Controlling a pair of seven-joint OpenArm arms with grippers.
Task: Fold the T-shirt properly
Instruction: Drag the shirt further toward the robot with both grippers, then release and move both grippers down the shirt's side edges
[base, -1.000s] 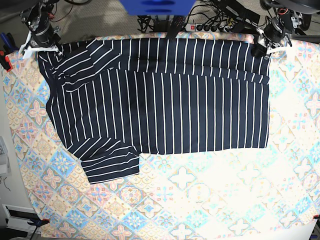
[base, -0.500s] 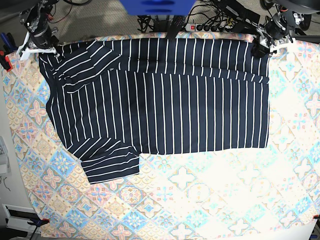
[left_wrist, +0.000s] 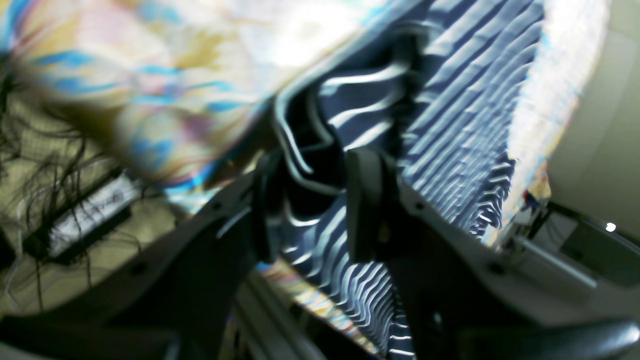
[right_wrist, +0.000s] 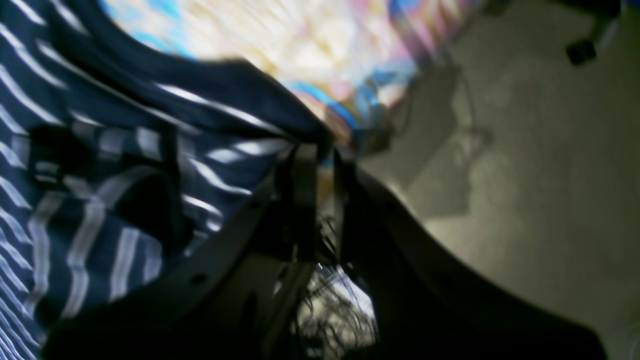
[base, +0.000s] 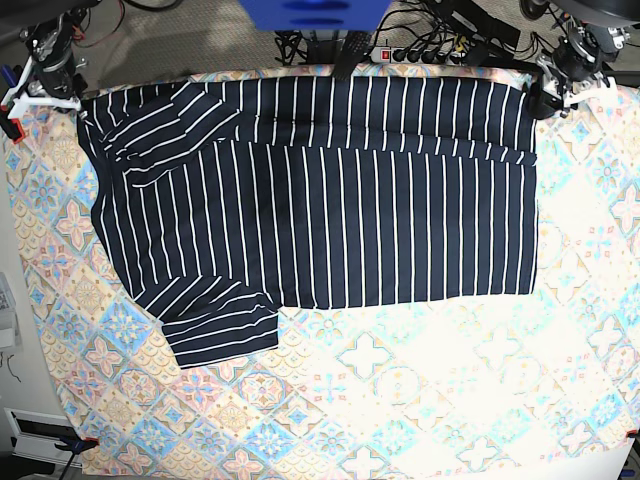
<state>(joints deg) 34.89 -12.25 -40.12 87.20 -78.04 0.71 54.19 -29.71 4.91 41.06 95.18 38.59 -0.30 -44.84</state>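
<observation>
The striped T-shirt (base: 320, 190) lies flat on the patterned cloth (base: 420, 390), long axis running arm to arm, the left gripper (base: 552, 92) part-open around its far corner, the right gripper (base: 45, 88) nearly closed just beside the opposite corner.

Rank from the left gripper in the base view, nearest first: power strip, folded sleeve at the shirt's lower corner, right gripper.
From the left gripper, at the view's top right:
1. Power strip, on the floor past the table's far edge, toward the middle.
2. Folded sleeve of the T-shirt, lower left.
3. Right gripper, far top-left corner.
</observation>
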